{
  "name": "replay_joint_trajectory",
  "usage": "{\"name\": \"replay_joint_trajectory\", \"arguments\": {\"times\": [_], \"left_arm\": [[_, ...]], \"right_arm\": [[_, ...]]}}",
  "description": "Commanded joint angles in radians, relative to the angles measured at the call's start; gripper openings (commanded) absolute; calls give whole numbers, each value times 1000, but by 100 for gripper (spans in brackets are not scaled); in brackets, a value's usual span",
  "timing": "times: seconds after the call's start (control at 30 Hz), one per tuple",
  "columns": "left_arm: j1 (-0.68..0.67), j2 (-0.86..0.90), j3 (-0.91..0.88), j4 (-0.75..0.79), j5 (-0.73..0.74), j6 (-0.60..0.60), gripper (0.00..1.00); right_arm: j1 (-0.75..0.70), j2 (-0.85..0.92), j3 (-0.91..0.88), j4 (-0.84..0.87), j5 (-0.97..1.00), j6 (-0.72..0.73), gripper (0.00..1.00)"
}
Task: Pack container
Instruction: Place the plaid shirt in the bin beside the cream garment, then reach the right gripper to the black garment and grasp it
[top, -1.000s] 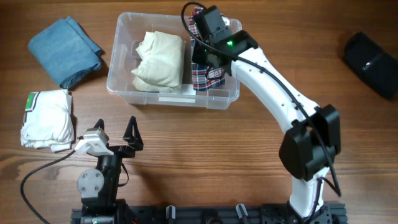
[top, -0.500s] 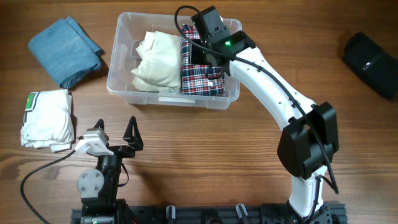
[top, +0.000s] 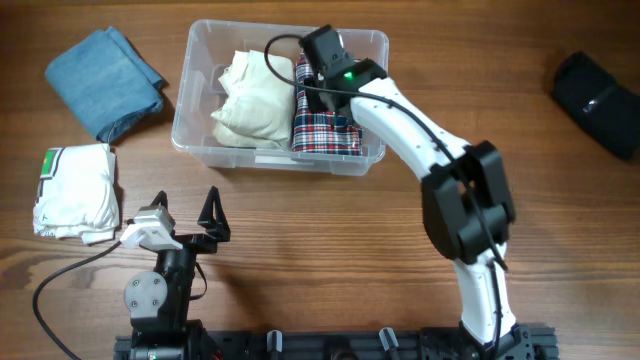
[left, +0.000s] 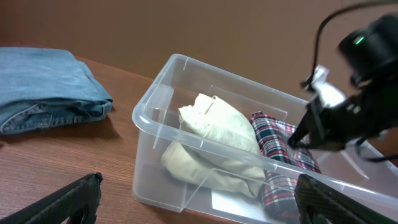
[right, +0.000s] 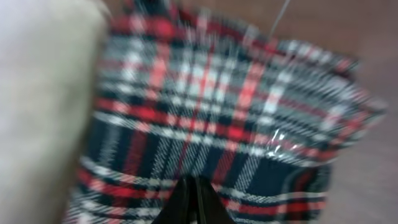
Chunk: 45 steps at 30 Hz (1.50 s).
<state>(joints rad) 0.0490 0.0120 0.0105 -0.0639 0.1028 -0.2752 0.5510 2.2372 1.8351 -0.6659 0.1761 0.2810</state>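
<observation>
The clear plastic container (top: 280, 160) stands at the back middle of the table and also shows in the left wrist view (left: 149, 106). Inside it lie a folded cream garment (top: 255, 95) (left: 214, 124) on the left and a red, white and navy plaid garment (top: 322, 125) (left: 283, 146) (right: 217, 112) on the right. My right gripper (top: 322, 70) (right: 191, 190) is over the container's back, just above the plaid garment, with its fingers shut together. My left gripper (top: 185, 215) (left: 199, 199) is open and empty, raised at the front left, facing the container.
A folded blue denim garment (top: 105, 80) (left: 43, 87) lies at the back left. A folded white garment (top: 75, 190) lies at the left edge. A black object (top: 600, 100) lies at the far right.
The right gripper has moved down over the container. The plaid garment went from bunched at the container's right end to lying flat beside the cream garment. The left arm has not moved.
</observation>
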Motion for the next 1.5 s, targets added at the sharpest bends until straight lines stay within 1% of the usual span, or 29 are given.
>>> {"name": "replay_joint_trajectory", "arguments": {"times": [0.0, 0.07, 0.17, 0.23, 0.27, 0.3, 0.33, 0.37, 0.4, 0.43, 0.5, 0.53, 0.6, 0.63, 0.67, 0.73, 0.8, 0.9, 1.0, 1.1, 1.13, 1.2, 1.23, 1.27, 1.3, 1.4, 1.47], "left_arm": [[8, -9, -5, -5, 2, 10, 100], [8, -9, -5, -5, 2, 10, 100], [8, -9, -5, -5, 2, 10, 100], [8, -9, -5, -5, 2, 10, 100], [8, -9, -5, -5, 2, 10, 100], [8, -9, -5, -5, 2, 10, 100], [8, -9, -5, -5, 2, 10, 100], [8, -9, -5, -5, 2, 10, 100], [8, -9, -5, -5, 2, 10, 100], [8, -9, -5, -5, 2, 10, 100], [8, -9, -5, -5, 2, 10, 100], [8, -9, -5, -5, 2, 10, 100], [8, -9, -5, -5, 2, 10, 100], [8, -9, -5, -5, 1, 10, 100], [8, -9, -5, -5, 2, 10, 100], [8, -9, -5, -5, 1, 10, 100], [8, -9, -5, -5, 2, 10, 100], [8, -9, -5, -5, 2, 10, 100], [8, -9, -5, -5, 2, 10, 100], [8, -9, -5, -5, 2, 10, 100], [8, -9, -5, -5, 2, 10, 100], [8, -9, -5, -5, 2, 10, 100], [8, -9, -5, -5, 2, 10, 100], [8, -9, -5, -5, 2, 10, 100], [8, -9, -5, -5, 2, 10, 100], [8, -9, -5, -5, 2, 10, 100], [8, -9, -5, -5, 2, 10, 100]], "right_arm": [[0, 13, 16, -4, -19, -33, 4], [-1, -14, 22, -8, -18, -45, 4], [-27, -164, 83, -48, 34, -46, 6], [-72, -281, 107, -77, 74, -46, 20], [-103, -327, 107, -92, 113, -46, 25], [-166, -371, 107, -119, 178, -45, 34], [-207, -383, 107, -135, 187, -45, 41], [-280, -389, 107, -166, 179, -41, 46], [-356, -389, 107, -189, 144, -42, 53], [-413, -387, 105, -200, 107, -42, 57], [-586, -386, 92, -201, -41, -42, 63], [-694, -381, 88, -188, -146, -43, 68], [-859, -362, 87, -171, -322, -64, 71], [-921, -346, 87, -162, -376, -79, 72], [-993, -317, 87, -158, -385, -106, 73], [-1052, -272, 87, -172, -317, -131, 75], [-1109, -201, 87, -189, -244, -188, 78], [-1141, -128, 87, -158, -274, -256, 80], [-1141, -72, 87, -99, -274, -336, 83], [-1142, -44, 87, -54, -276, -404, 91], [-1150, -35, 87, -42, -268, -401, 93], [-1182, -21, 87, -23, -264, -246, 94], [-1213, -9, 87, -10, -358, -191, 94], [-1236, -1, 87, 1, -432, -186, 94], [-1253, 8, 87, 3, -448, -169, 94], [-1289, 24, 87, 0, -453, -178, 95], [-1309, 32, 87, 5, -509, -220, 95]]}}
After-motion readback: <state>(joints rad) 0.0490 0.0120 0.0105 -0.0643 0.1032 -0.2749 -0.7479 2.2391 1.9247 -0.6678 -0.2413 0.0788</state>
